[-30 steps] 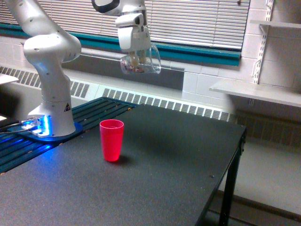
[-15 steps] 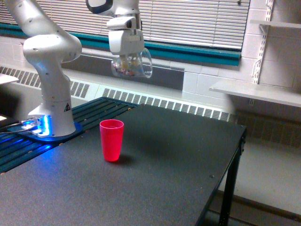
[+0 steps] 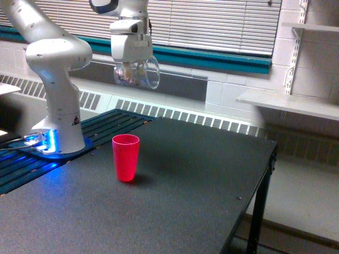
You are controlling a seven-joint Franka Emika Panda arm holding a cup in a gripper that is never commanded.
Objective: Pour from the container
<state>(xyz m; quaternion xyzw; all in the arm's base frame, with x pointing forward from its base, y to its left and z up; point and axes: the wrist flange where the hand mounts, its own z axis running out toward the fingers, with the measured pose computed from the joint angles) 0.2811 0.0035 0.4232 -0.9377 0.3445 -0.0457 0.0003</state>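
The white robot arm (image 3: 58, 79) stands on its base at the far left side of the black table (image 3: 175, 196). A blue light glows by the bottom of the base. The arm bends over the top, and its end effector (image 3: 131, 66) hangs high in the air, pointing down.

The end effector holds the clear container (image 3: 136, 74) tight. The container is up in the air, well above the table, in front of the dark strip on the wall under the window. It lies tipped on its side, with its open mouth turned to the exterior view's right. Small brownish-red bits sit inside it, at the low part near the end effector. The fingers are mostly hidden behind the clear plastic, so how far apart they stand is hard to see.

A red cup (image 3: 126, 157) stands upright on the table, below the container and well apart from it. Its open top faces up. It is just a little to the right of the robot's base.

Behind the table are window blinds (image 3: 212, 24), a teal strip, and a long white heater grille (image 3: 185, 116) along the wall. A white shelf (image 3: 288, 103) sticks out from the wall on the far right.
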